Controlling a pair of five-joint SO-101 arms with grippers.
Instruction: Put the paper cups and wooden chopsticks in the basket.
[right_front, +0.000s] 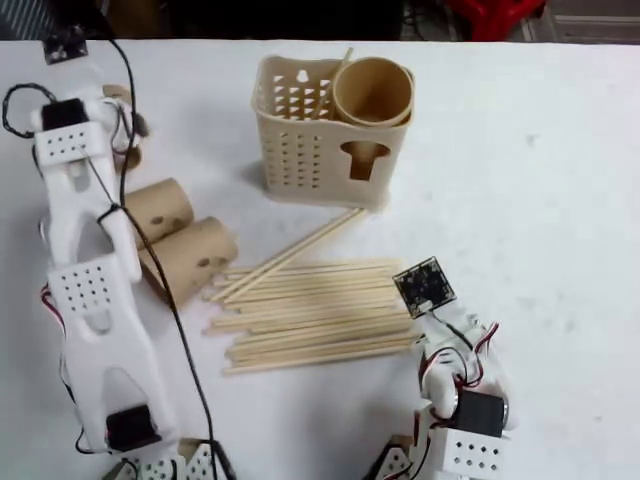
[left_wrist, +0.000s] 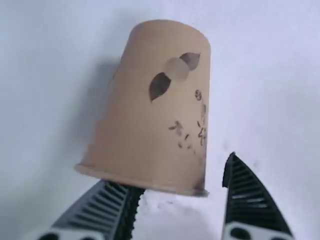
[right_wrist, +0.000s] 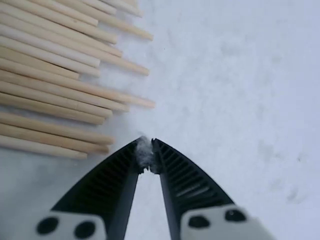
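Two paper cups lie on their sides beside the left arm (right_front: 85, 290): one cup (right_front: 160, 208) farther back, the other cup (right_front: 192, 258) closer to the front. In the left wrist view a tan cup (left_wrist: 155, 105) with a leaf print lies rim-first toward my left gripper (left_wrist: 182, 187), which is open, one finger under the rim and one beside it. A third cup (right_front: 372, 90) stands in the cream basket (right_front: 300, 150). Several wooden chopsticks (right_front: 310, 310) lie piled mid-table. My right gripper (right_wrist: 146, 150) is shut just off the chopsticks' (right_wrist: 60, 85) ends, with a speck of grey fluff at its tips.
Two chopsticks lie slanted from the pile toward the foot of the basket. A thin stick (right_front: 348, 55) pokes up from the basket behind the cup. The right arm (right_front: 460, 410) sits at the front edge. White table stretches to the right of the basket.
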